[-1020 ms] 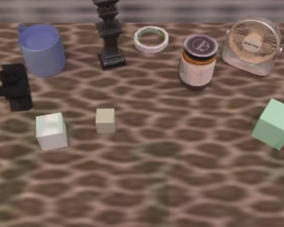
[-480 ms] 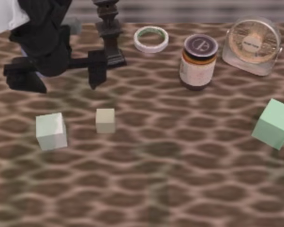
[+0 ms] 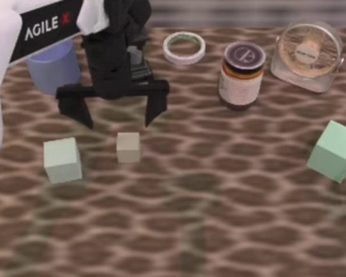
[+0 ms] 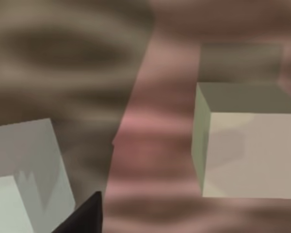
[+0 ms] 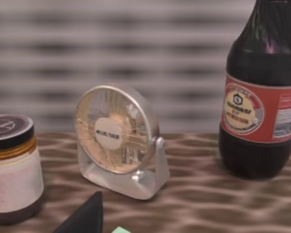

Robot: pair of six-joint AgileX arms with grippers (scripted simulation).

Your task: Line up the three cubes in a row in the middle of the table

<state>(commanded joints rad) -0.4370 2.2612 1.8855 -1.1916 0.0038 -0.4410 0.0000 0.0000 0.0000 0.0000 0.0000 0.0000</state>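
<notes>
No cube was lined up; my left tool (image 3: 118, 115) hung wide open, empty (just behind the small cube (image 3: 128, 146)).

Table (image 3: 219, 219) is brown with pale tan wavy netting. Cubes: small beige-grey cube (image 3: 128, 146), whitish pale-green cube (image 3: 62, 160), mint-green cube (image 3: 333, 151). Blue mug (image 3: 51, 68), white tape roll (image 3: 184, 47) with a green inner edge, dark-lidded jar (image 3: 241, 75), silvery fan (image 3: 309, 55), dark bottle (image 5: 264, 87) with a red label.
</notes>
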